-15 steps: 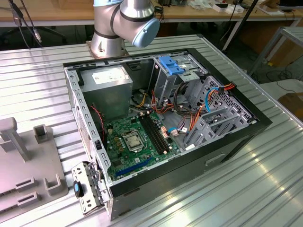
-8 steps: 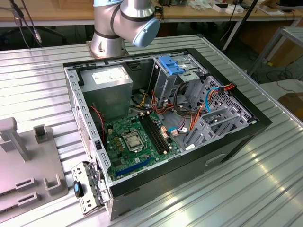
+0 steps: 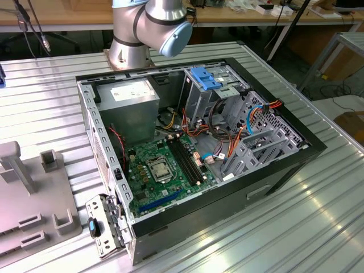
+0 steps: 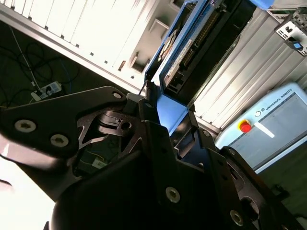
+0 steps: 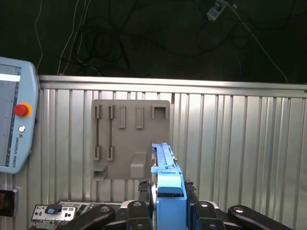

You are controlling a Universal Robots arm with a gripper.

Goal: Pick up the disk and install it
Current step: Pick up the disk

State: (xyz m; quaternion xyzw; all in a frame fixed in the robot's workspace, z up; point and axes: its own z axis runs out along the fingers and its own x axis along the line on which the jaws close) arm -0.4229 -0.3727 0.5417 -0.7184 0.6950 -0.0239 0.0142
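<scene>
Robot's gripper [image 5: 167,191] is clamping the disk [image 5: 162,155] from both sides. Its jaws are drawn in narrow on the blue rails, and the disk is standing out edge-on from between them. In the first wrist view the disk is hanging in the air over the ribbed metal table [image 5: 240,143]. A grey slotted plate [image 5: 130,139] is lying flat on the table beyond the disk's far end, and a pendant [image 5: 14,120] with a red button is showing off to one side of the plate. In the second wrist view the gripper [image 4: 168,112] is pinching the blue end of the disk [image 4: 184,48], whose labelled face and dark body are stretching away from the black linkage.

From where I am standing, the arm [image 3: 151,25] is rising from its base at the upper middle of the exterior view. An open case [image 3: 318,145] is lying on its side in the middle of the table. It is showing the green motherboard [image 3: 165,170] and a pale blue bracket [image 3: 205,77] toward its upper middle. The plate is sitting at the exterior view's lower left, apart from the case.
</scene>
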